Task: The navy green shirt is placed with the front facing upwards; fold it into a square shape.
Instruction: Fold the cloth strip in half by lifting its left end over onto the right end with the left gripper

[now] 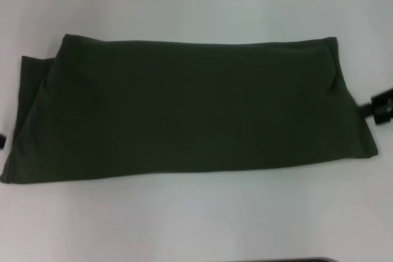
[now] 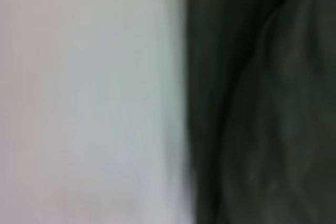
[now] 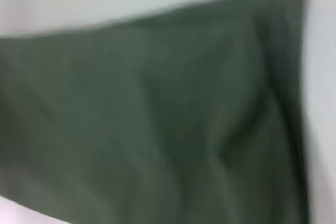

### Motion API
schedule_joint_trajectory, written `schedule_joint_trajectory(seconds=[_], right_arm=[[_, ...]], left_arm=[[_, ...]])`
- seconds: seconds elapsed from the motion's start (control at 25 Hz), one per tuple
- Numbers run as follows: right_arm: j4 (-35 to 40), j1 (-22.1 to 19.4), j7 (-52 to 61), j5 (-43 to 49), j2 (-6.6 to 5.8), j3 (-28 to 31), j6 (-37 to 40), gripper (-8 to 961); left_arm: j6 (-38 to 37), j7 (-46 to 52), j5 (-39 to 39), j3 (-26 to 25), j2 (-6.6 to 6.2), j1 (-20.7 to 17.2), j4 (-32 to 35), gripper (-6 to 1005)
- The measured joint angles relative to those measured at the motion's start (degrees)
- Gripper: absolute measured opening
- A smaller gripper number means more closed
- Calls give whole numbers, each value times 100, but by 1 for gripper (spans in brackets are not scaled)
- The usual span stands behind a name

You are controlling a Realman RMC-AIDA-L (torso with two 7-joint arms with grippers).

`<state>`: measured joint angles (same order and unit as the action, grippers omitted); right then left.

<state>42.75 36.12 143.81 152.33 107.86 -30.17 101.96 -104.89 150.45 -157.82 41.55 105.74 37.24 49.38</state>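
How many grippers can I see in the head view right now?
2, each only partly in frame. The right gripper is at the right edge beside the navy green shirt; a sliver of the left gripper shows at the left edge. The left gripper's jaws are out of view.

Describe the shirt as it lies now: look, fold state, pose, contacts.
The navy green shirt is dark olive, soft matte knit, already folded into a long band lying flat across the white table. No lettering, collar or sleeves show. A lower layer sticks out at its left end; the right end has a slight crease. The right gripper sits at its right edge; contact is unclear.
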Motion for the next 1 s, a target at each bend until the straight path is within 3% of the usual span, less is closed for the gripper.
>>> schedule_joint_trajectory(seconds=[0.04,0.2,0.44,0.64,1.0], right_arm=[[14,-7,-61,-253,-54,45,75,424],[25,-73,-193,-1366,-206,153,232,567],[-167,-102,-761,-2381,-172,202,178,630],[-274,-137,-838,-2474,-134,260,-254,682],[-499,-188,-633,-2495,-220,603,-278,756]], left_arm=[[-111,-164,87,-197,15,59,142,579],[-279,-480,286,-522,93,252,190,616],[-133,-721,731,-620,241,390,66,672],[20,-739,1114,-779,225,409,-137,693],[178,-650,1129,-841,185,348,-153,699]])
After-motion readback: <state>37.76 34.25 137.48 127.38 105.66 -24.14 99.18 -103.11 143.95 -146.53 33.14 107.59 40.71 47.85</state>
